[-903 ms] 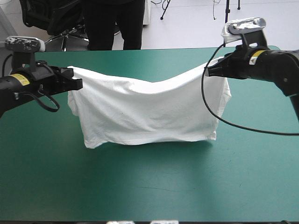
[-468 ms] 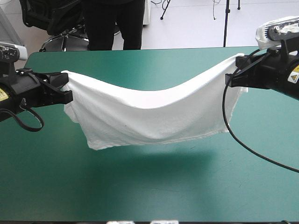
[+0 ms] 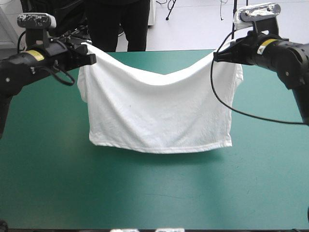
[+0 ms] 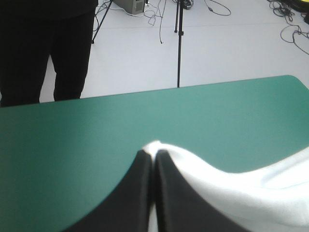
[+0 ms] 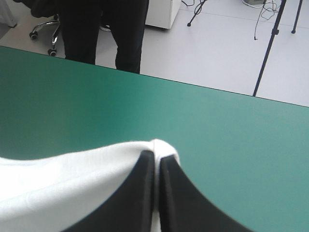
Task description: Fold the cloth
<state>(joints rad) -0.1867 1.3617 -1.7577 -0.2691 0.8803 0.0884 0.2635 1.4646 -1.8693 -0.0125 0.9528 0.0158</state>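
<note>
The white T-shirt hangs in the air between my two grippers, sagging in the middle of its top edge, its lower hem just above the teal-green table. My left gripper is shut on the T-shirt's upper left corner. My right gripper is shut on the upper right corner. In the left wrist view the black fingers pinch a white fold of the T-shirt. In the right wrist view the gripper likewise clamps the T-shirt.
The table's far edge runs just behind the hanging T-shirt. Bare teal-green cover lies in front of the T-shirt toward the near edge.
Both grippers have risen and drawn back toward each other after spreading apart just before. The T-shirt now hangs taller and more upright, its hem lower in the picture.
</note>
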